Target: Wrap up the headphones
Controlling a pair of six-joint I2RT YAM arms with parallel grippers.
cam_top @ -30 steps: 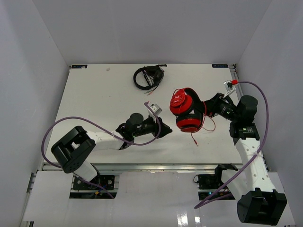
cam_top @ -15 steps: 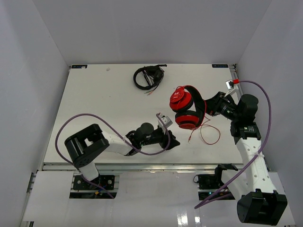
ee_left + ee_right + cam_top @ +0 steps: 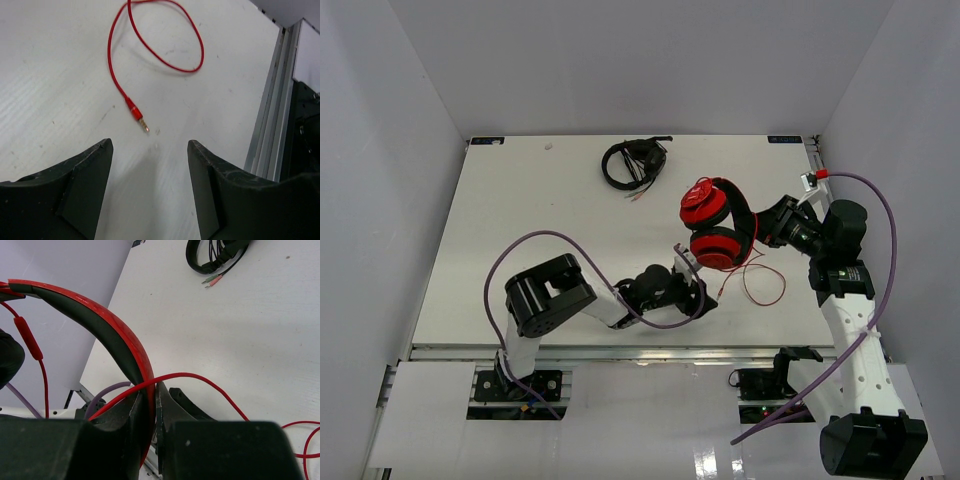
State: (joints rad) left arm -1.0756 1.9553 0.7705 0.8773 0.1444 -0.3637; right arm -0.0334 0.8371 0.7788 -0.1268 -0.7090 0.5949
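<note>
White table (image 3: 520, 210) boxed in by pale walls (image 3: 410, 100), overhead view: the right gripper (image 3: 767, 228) is clenched on the headband of the red headphones (image 3: 717, 228), which stand out in front of its fingertips with one ear cup shown above the other. Whether the cups touch the table cannot be told from this view. The thin red cable (image 3: 765, 285) trails from the cups and lies in a loop on the surface, to one side of the left gripper (image 3: 705, 295). The black headphones (image 3: 632, 163) lie well apart, beyond both tools. Right wrist view: the jaws are pinched on either side of the headband (image 3: 117, 335), which arches up and away to the left of the fingertips. The cable (image 3: 200, 377) crosses just above them, and an inline capsule (image 3: 27, 337) hangs on it at far left. Only this view shows the grasp itself. Left wrist view: the left gripper (image 3: 150, 145) is released, its dark fingers (image 3: 75, 190) spread with bare table between them. The plug (image 3: 140, 120) lies flat just ahead of the gap, touching neither finger, and its cable (image 3: 165, 55) curls into a loop farther ahead. A metal rail (image 3: 272, 100) runs along the tool's right side. Only this view resolves the plug's gold tip.
</note>
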